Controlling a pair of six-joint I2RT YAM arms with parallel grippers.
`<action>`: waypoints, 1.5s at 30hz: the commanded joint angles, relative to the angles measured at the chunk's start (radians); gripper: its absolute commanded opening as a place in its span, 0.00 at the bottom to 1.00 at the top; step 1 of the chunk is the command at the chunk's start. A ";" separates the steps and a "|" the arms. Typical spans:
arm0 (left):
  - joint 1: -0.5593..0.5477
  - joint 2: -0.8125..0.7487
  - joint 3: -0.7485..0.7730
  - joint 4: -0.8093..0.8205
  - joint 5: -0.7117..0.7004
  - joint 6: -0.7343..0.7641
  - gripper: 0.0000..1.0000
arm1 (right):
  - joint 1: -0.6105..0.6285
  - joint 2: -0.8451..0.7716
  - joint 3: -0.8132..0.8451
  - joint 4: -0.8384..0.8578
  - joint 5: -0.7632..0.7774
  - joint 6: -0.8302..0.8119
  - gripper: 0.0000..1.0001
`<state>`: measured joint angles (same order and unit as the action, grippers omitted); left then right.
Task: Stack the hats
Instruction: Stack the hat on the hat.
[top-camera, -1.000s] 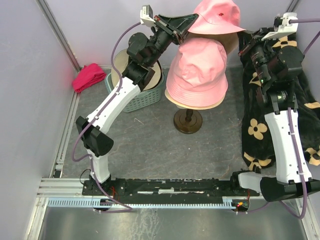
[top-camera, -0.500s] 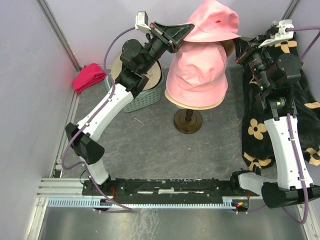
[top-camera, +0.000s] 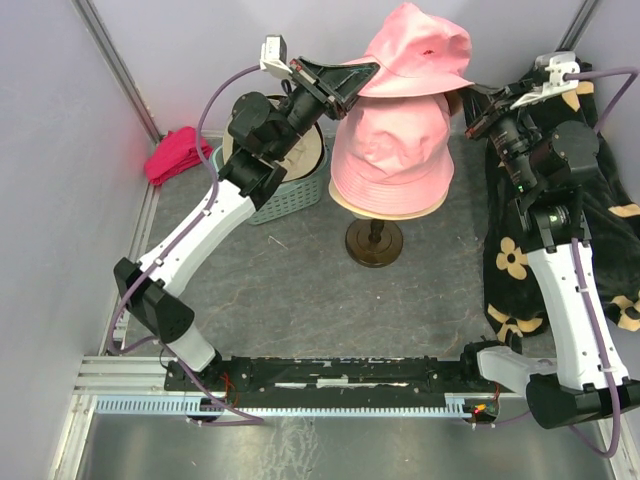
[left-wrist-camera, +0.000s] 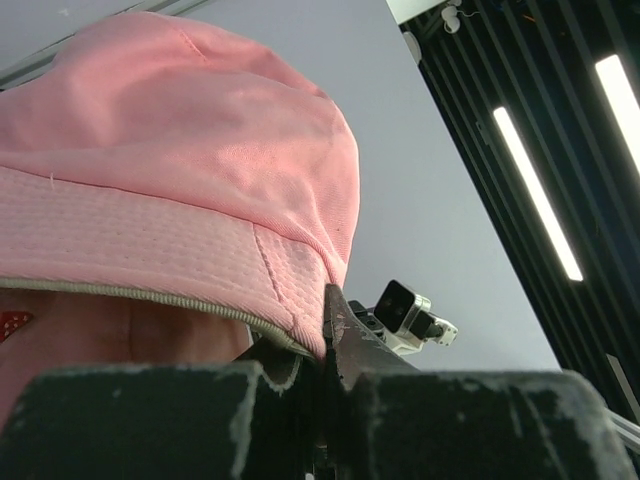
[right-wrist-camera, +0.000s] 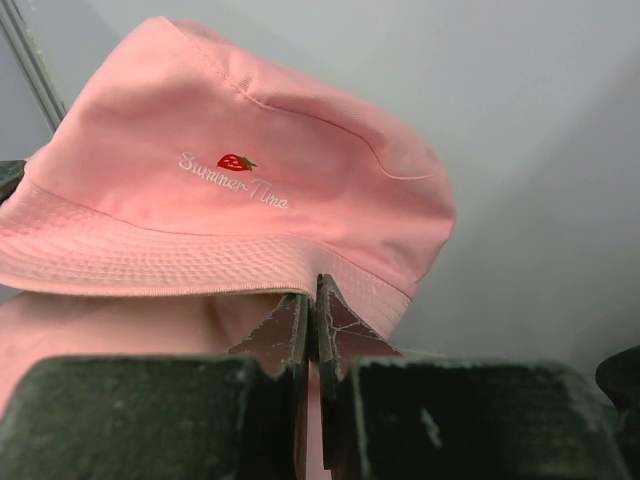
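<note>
A: The left hand (left-wrist-camera: 328, 300), how does it stand?

B: Pinched tight on the brim of the upper pink hat (top-camera: 418, 45), at the hat's left edge. The wrist view shows the stitched brim caught between its two fingers with no gap.

A: And the right hand (right-wrist-camera: 312, 292)?

B: Pinched shut on the opposite side of the same brim, below the strawberry mark (right-wrist-camera: 236, 162) and its white script. The hat hangs between both hands, lifted, with its crown tilted a little.

A: Where is it relative to the others?

B: Directly over the lower pink hat (top-camera: 395, 150), which sits on the stand (top-camera: 374, 242) at the back middle of the worktop (top-camera: 300, 290). The upper brim is close above the lower crown, but I cannot tell whether they touch. A cream hat (top-camera: 390, 211) shows as a rim under the lower pink one.

A: Anything else about?

B: A teal basket (top-camera: 290, 195) left of the stand holds a tan hat (top-camera: 312, 155). A magenta cloth (top-camera: 178, 155) lies beside the basket by the wall. A black cloth (top-camera: 515, 255) with beige flowers lies on the right, under the right arm.
</note>
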<state>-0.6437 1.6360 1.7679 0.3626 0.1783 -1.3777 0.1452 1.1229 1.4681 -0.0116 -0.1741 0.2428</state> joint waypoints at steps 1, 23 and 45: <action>0.038 -0.141 -0.005 0.155 -0.044 0.063 0.03 | -0.047 -0.039 -0.009 0.108 0.210 -0.044 0.04; -0.009 -0.306 -0.318 0.339 -0.131 0.023 0.03 | -0.033 -0.139 -0.157 0.203 0.215 -0.065 0.03; -0.142 -0.436 -0.554 0.459 -0.418 0.068 0.03 | -0.034 -0.216 -0.247 0.278 0.244 -0.069 0.04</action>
<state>-0.8097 1.3361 1.2343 0.6407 -0.1062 -1.3449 0.1753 0.9394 1.2140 0.1394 -0.2684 0.2264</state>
